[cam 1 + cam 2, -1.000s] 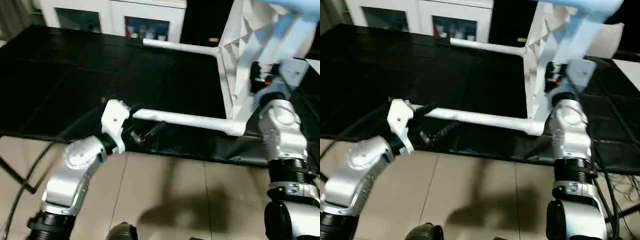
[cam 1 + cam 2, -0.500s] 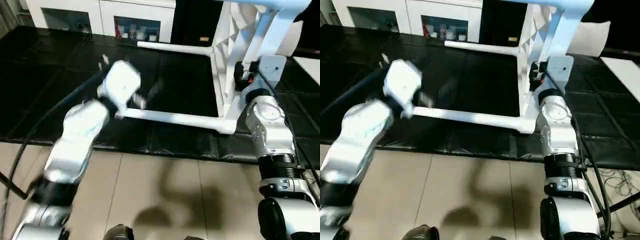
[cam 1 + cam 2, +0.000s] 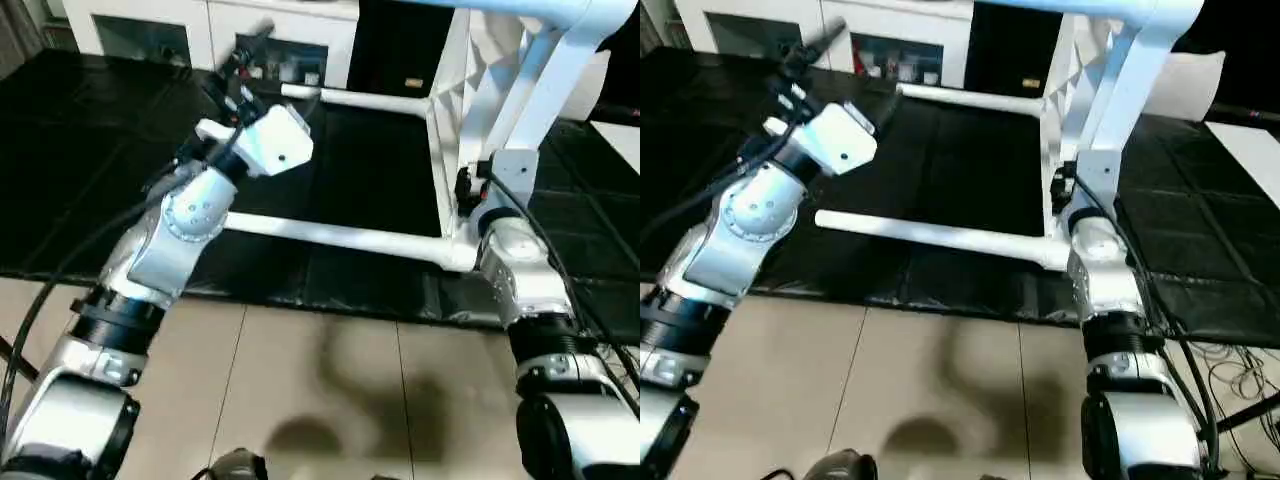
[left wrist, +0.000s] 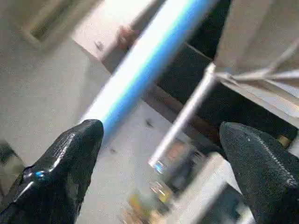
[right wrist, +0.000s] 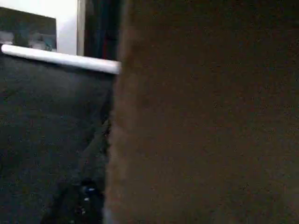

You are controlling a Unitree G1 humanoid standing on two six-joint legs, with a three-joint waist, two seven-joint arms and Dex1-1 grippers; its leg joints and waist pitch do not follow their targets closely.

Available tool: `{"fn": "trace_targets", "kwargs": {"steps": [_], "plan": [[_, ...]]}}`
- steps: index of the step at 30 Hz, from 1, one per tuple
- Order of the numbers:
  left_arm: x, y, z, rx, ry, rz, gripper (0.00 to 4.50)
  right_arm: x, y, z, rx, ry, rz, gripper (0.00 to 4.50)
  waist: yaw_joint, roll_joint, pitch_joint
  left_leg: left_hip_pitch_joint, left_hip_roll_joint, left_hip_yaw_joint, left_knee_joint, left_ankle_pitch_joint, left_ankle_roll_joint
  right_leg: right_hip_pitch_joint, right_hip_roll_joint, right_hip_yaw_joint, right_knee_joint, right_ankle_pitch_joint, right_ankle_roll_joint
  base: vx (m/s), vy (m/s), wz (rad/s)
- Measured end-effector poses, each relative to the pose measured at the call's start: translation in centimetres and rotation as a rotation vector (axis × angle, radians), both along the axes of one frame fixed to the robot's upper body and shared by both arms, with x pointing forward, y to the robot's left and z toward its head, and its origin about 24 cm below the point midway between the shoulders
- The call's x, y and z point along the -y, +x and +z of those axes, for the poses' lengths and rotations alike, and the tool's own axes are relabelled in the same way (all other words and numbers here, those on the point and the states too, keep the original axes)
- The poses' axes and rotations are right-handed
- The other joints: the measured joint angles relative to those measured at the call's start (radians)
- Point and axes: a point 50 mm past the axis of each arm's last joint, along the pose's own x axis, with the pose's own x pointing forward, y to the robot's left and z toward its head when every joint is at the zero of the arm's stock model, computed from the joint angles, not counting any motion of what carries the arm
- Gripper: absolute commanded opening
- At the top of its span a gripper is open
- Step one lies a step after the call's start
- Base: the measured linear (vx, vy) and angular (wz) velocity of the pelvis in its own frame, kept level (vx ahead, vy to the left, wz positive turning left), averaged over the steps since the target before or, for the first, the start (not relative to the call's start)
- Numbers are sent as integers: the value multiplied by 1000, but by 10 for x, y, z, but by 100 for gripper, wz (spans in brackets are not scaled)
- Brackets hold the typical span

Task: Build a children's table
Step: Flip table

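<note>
The children's table (image 3: pixel 452 150) stands on its side on the black-covered work table (image 3: pixel 90 170), top on edge, two legs reaching out level toward the left. The left pincer (image 4: pixel 159 154) is up in the air, fingers spread wide, holding nothing. The right pincer sits against the tabletop's lower corner (its grip: cannot tell). No readable writing anywhere; white cabinet (image 3: pixel 150 25) behind.

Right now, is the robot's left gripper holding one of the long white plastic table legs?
No. The left gripper is raised in the air with its black fingers spread wide and nothing between them.
</note>
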Motion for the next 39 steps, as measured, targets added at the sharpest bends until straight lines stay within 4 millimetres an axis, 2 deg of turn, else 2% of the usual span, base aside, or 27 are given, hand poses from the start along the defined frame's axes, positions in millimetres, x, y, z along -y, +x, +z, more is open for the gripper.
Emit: {"fn": "trace_targets", "kwargs": {"steps": [3,6,12,20,21,24,28,30,32,35,39], "plan": [[0,-3,16,138,22,14,450,-1,1,-1,-1,-6,11,226,0,0,0,0,0,0,0,0,0,-1,0,0,0,1,0,0,0,0],[3,-2,25,201,34,22,450,-1,2,-1,-1,-9,18,212,1,0,0,0,0,0,0,0,0,-2,0,-1,0,3,0,0,0,0],[-3,26,30,143,82,132,450,-3,3,0,-2,-20,31,206,2,0,0,0,0,0,0,0,0,-4,-1,-1,0,6,-2,0,0,0],[-10,49,59,132,100,227,450,-2,4,2,10,-47,48,206,4,1,0,-4,0,1,0,0,0,-6,-1,-1,-3,6,-3,0,0,0],[-11,50,61,130,101,227,422,-2,4,3,11,-49,49,206,4,1,0,-5,0,1,0,0,0,-7,-1,-1,-3,6,-3,0,0,0],[-11,53,60,117,105,223,410,-2,4,3,12,-56,51,206,5,1,0,-5,0,1,0,0,0,-7,-1,-1,-3,6,-3,0,0,0],[-10,59,56,83,128,218,361,-1,4,4,12,-69,51,206,6,2,1,-6,0,1,0,0,0,-8,-1,-1,-3,7,-3,0,0,0],[-10,60,55,74,133,214,361,0,4,4,12,-74,51,206,7,2,1,-6,0,1,0,0,0,-8,-1,-1,-3,7,-3,0,0,0],[-10,62,53,59,133,219,328,1,4,5,13,-87,51,206,7,2,1,-6,0,1,0,0,0,-8,-1,-1,-3,7,-3,0,0,0],[-11,63,54,49,130,225,323,4,4,8,18,-109,51,206,10,4,2,-7,0,1,0,0,0,-8,-1,-1,-3,7,-3,0,0,0],[-14,66,58,32,129,237,285,10,4,17,40,-158,51,206,18,9,4,-9,0,2,0,1,1,-10,-1,-1,-3,7,-3,0,0,0]]}}
